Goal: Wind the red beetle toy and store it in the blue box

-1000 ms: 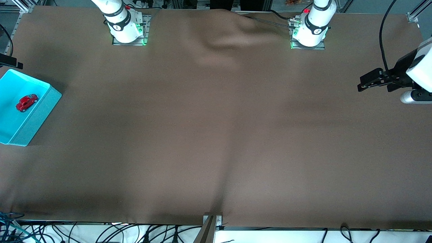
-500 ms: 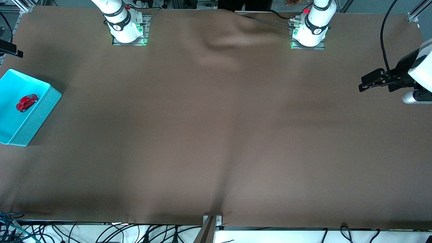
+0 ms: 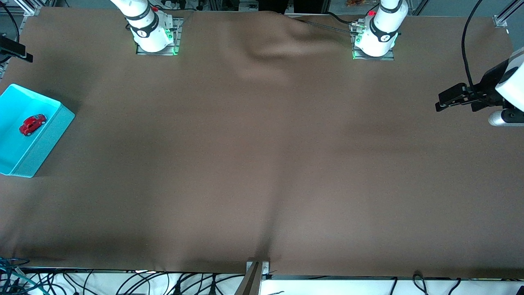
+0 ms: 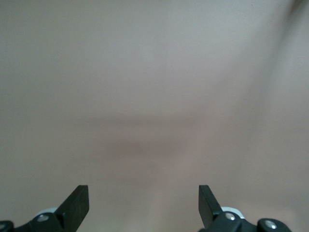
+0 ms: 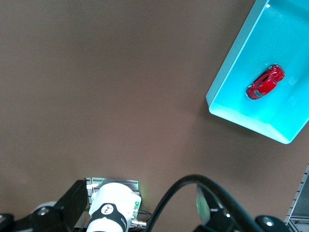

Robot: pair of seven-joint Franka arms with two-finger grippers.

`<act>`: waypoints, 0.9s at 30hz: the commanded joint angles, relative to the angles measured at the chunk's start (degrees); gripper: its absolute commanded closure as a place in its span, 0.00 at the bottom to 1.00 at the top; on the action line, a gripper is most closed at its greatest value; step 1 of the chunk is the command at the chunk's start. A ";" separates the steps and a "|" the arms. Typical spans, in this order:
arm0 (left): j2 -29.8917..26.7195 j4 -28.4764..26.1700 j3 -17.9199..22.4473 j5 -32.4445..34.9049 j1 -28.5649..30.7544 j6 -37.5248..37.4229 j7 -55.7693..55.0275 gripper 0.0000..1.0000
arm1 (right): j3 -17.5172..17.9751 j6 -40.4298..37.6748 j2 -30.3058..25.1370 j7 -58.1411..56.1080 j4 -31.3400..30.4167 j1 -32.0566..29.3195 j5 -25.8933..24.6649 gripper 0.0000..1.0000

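Red beetle toy (image 3: 32, 124) sits on its wheels inside the blue box (image 3: 45, 139), one toy in one box, and nothing else lies in the box with it. The toy's long axis runs slantwise: one end points toward the box's corner nearest the right arm's base, the other end toward the desk's edge at the right arm's end; which end is the nose cannot be told. The toy stands on the box floor, apart from every wall, in the half of the box farther from the front camera. The box itself is turned at an angle to the desk (image 3: 262, 164) edges and rests at the desk's edge at the right arm's end, partly cut off by the front view's border. The right wrist view shows the same toy (image 5: 264, 81) and box (image 5: 231, 92) from high above. Two arms work here. The right gripper (image 5: 143, 203) is up over the desk's corner at the right arm's end, its fingers (image 5: 77, 199) spread wide apart and holding nothing. The left gripper (image 4: 143, 203) hangs over the desk near the edge at the left arm's end, well apart from the box, its fingers (image 4: 77, 203) also wide apart and empty.
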 commanded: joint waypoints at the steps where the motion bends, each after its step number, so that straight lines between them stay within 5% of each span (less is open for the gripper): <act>1: -0.34 0.15 0.35 -1.04 0.13 -0.73 1.19 0.00 | 1.17 0.24 -3.46 3.22 -2.83 0.99 -1.08 0.00; 27: 0.01 -0.29 0.27 -0.69 -1.71 -0.91 1.19 0.00 | 7.94 0.15 -5.05 7.97 -4.06 1.87 -1.00 0.00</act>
